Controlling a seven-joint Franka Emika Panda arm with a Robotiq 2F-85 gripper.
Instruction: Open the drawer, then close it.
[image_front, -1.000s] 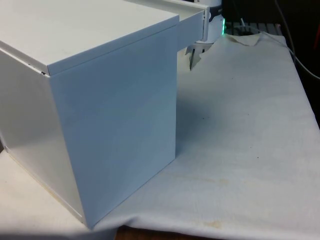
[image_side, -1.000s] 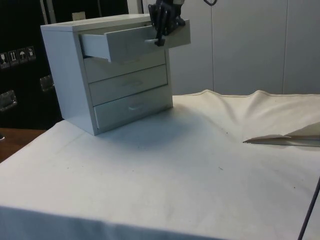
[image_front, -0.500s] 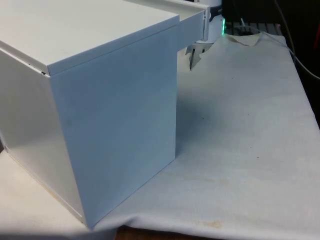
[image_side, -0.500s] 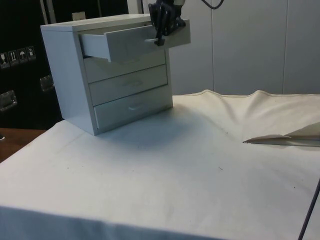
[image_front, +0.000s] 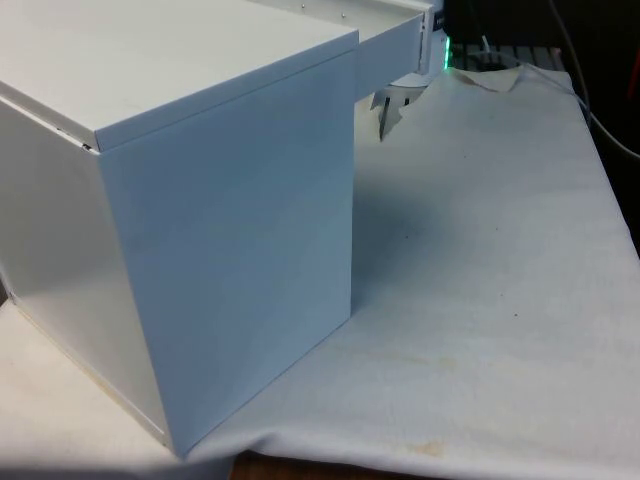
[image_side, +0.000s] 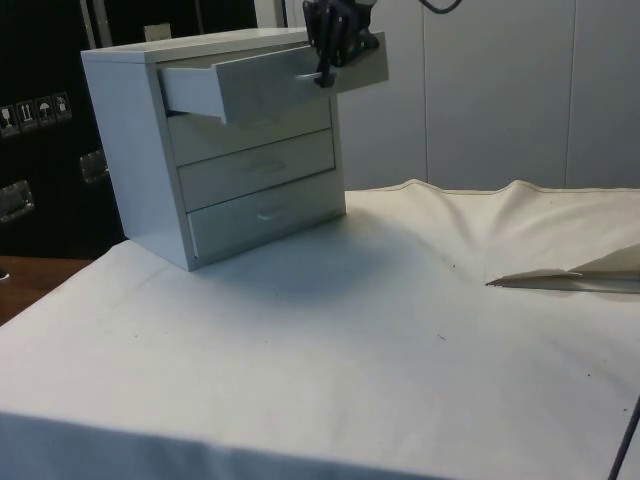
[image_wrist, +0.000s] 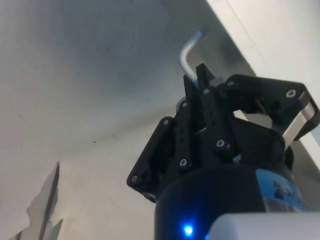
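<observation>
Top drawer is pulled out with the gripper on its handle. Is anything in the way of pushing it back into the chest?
Nothing visible blocks it. The gripper is shut on the handle of the top drawer, which sticks out of the chest.

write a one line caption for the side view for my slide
Side view: the tool grips the handle of the pulled-out top drawer of a white four-drawer chest on a cloth-covered table.

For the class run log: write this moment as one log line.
gripper: shut on top drawer handle | top drawer: partly open | lower three drawers: closed | chest
</observation>
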